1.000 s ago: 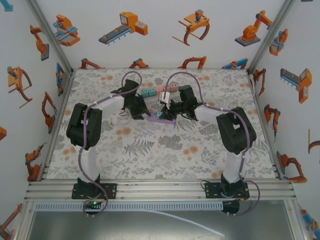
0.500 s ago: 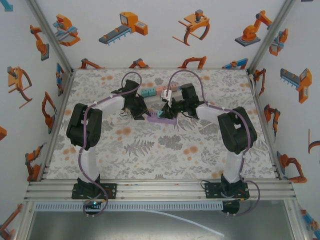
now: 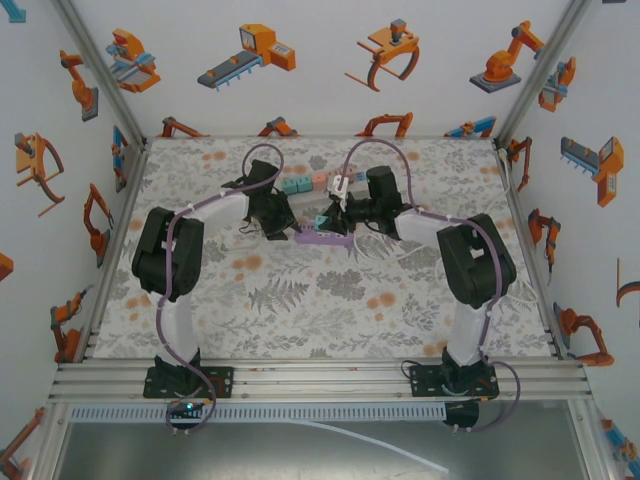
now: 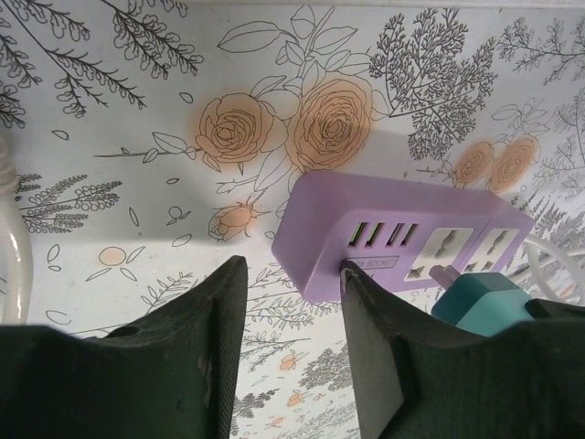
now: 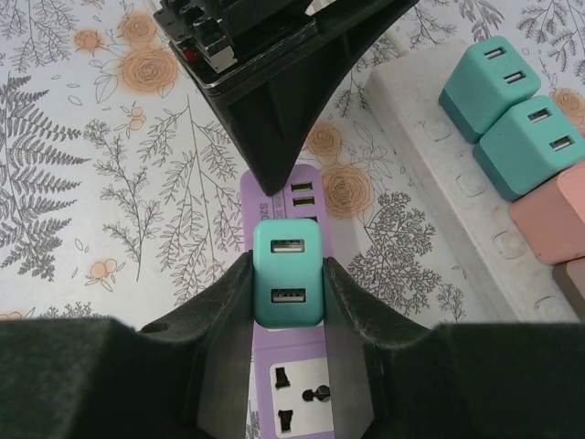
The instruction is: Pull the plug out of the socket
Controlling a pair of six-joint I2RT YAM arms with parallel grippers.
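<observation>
The table (image 3: 300,310) is covered by a white cloth printed with grey ferns and orange roses. It is enclosed by white walls (image 3: 320,90), on which orange and blue pictures of robot arms are printed. An aluminium frame (image 3: 320,372) is seen at the near edge.

Toward the back of the table, near the middle, a purple socket strip (image 4: 366,215) is laid flat on the cloth. 4 USB ports and 2 outlets are seen on its face. A small label under the ports is too small to be read.

The teal plug (image 5: 288,297), with 2 USB ports on its top, is held over the strip. It is pinched from both sides by the fingers of the right gripper (image 5: 287,263). In the left wrist view a pin is seen between plug and outlet; whether it is fully out cannot be told.

The fingers of the left gripper (image 4: 292,270) are spread apart, and 1 finger (image 4: 375,347) is set against the end of the strip.

Just behind, a white power strip (image 5: 439,155) carries 2 teal blocks (image 5: 498,82) and a pink block (image 5: 548,219).
</observation>
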